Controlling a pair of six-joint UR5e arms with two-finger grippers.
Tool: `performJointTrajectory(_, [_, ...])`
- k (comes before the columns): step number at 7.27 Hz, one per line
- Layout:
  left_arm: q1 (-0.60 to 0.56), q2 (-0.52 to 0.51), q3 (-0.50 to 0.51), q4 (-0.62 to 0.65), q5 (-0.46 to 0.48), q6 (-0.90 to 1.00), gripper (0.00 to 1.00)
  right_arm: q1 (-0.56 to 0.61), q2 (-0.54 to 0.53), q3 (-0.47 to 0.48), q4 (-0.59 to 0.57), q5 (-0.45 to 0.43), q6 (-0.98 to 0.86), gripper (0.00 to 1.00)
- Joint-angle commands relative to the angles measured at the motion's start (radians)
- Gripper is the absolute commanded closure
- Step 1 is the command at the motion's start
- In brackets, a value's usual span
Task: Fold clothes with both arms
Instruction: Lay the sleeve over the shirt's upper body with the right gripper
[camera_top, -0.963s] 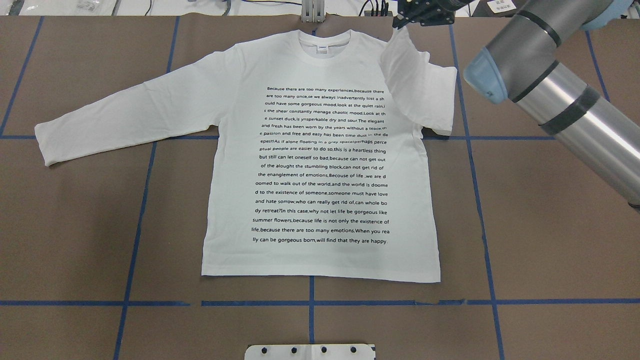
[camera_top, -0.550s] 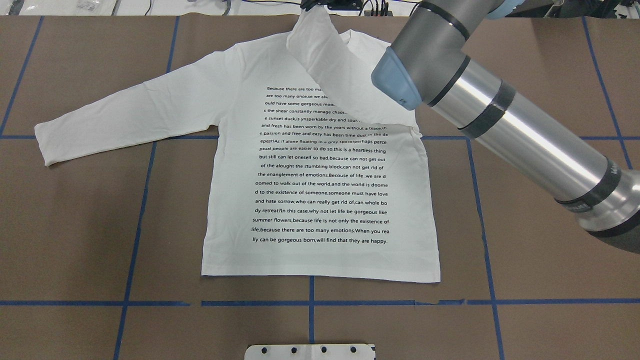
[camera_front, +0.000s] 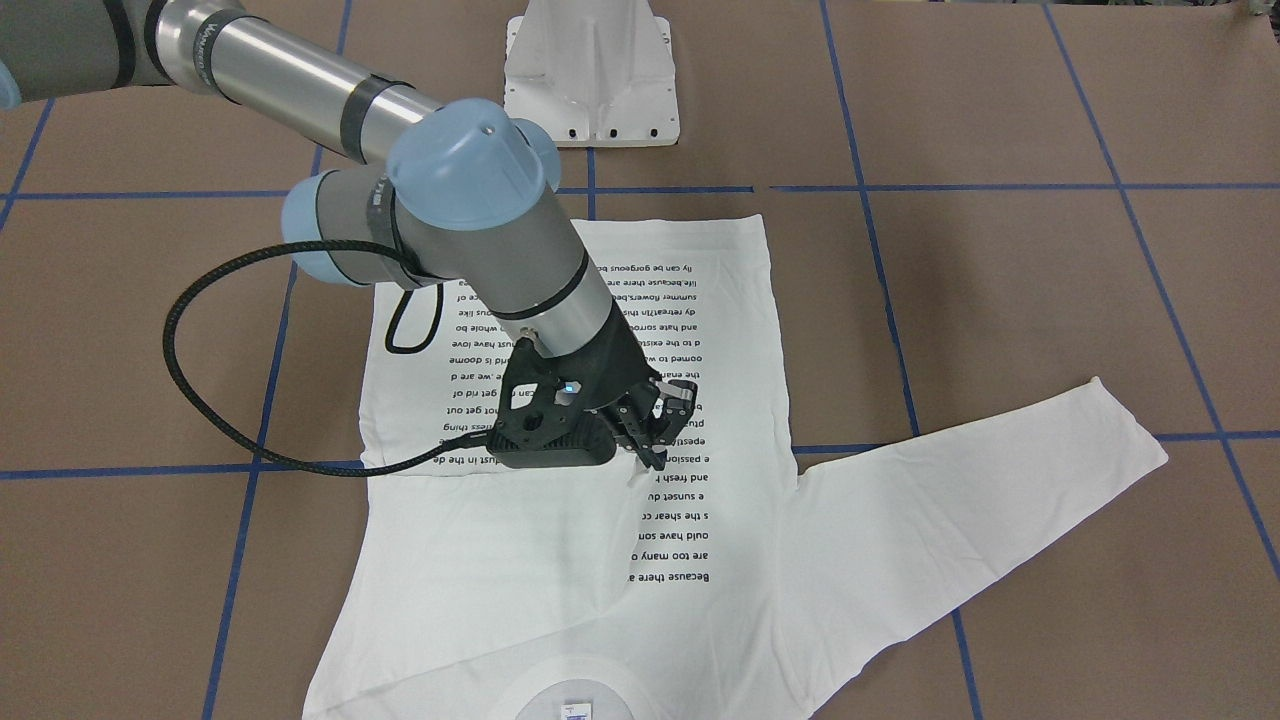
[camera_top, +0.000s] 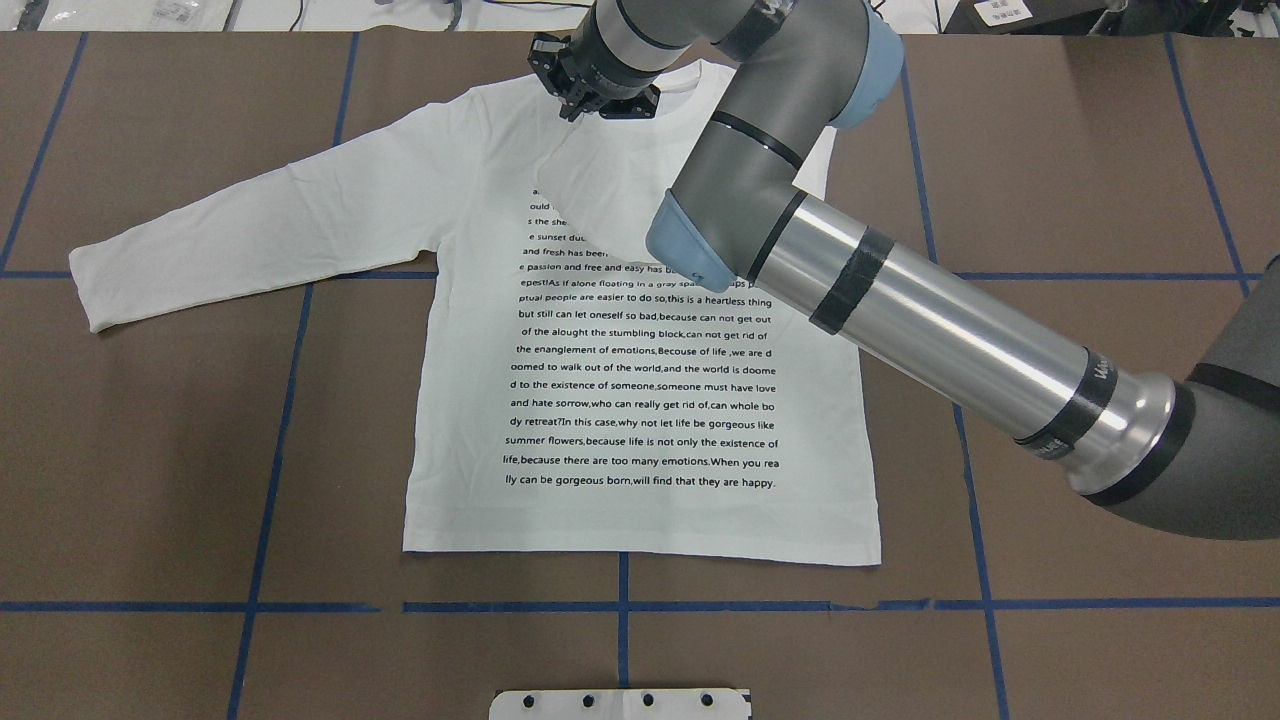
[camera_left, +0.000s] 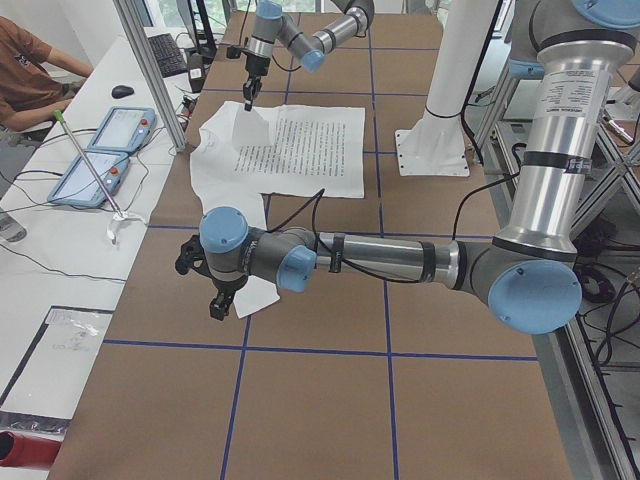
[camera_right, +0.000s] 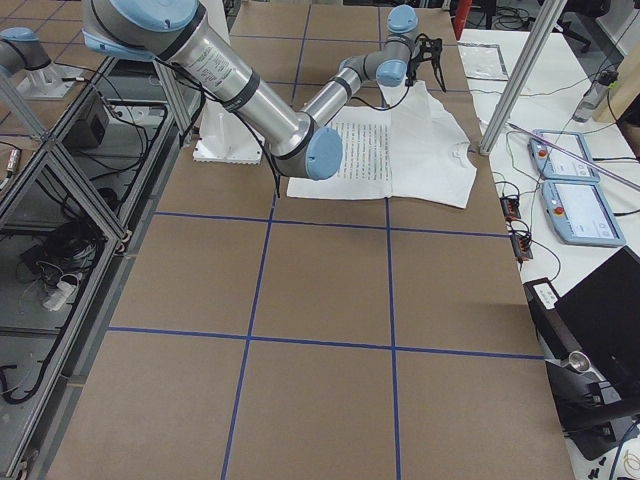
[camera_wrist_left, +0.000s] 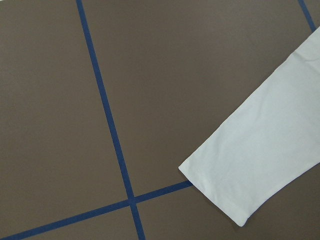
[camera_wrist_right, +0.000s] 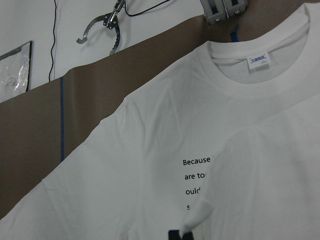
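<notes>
Moved: my right arm (camera_top: 930, 330) has carried the right sleeve (camera_front: 500, 540) across the chest of the shirt (camera_top: 640, 400).
Right jaws: clamped on its cuff.
Left jaws: cannot tell; over the left cuff (camera_wrist_left: 250, 165).
Shirt: flat on the worktop (camera_top: 150, 450), print up.
Handling: light, soft, limp; I think cuffs and hem corners hold best.

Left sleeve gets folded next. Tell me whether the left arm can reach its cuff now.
Probably yes: the left gripper hovers close by the cuff, which lies flat on the bare table with nothing over it.

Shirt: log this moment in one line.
right gripper: shut on sleeve, over chest | left gripper: near other cuff | shirt: print up
</notes>
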Motion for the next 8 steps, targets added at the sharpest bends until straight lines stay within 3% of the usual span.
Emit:
performJointTrajectory(1, [0.001,-0.008,0.004,0.0,0.0,0.0,0.0,-0.05,0.106,-0.183,0.009,-0.067,-0.002,1.0])
performJointTrajectory(3, [0.001,-0.009,0.009,-0.001,0.0,0.0,0.0,-0.09,0.158,-0.266,0.033,-0.121,-0.008,1.0])
performJointTrajectory(5, [0.001,-0.012,0.015,-0.001,0.002,0.0,0.0,-0.11,0.177,-0.352,0.195,-0.191,-0.034,1.0])
performJointTrajectory(6, [0.001,-0.014,0.015,-0.001,0.002,-0.002,0.0,-0.115,0.177,-0.352,0.213,-0.209,-0.034,0.21])
performJointTrajectory(7, [0.001,-0.014,0.015,-0.001,0.002,-0.002,0.0,-0.134,0.18,-0.352,0.222,-0.269,-0.031,0.01])
performJointTrajectory(8, [0.001,-0.014,0.015,-0.001,0.002,-0.002,0.0,-0.144,0.18,-0.352,0.265,-0.275,-0.023,0.01])
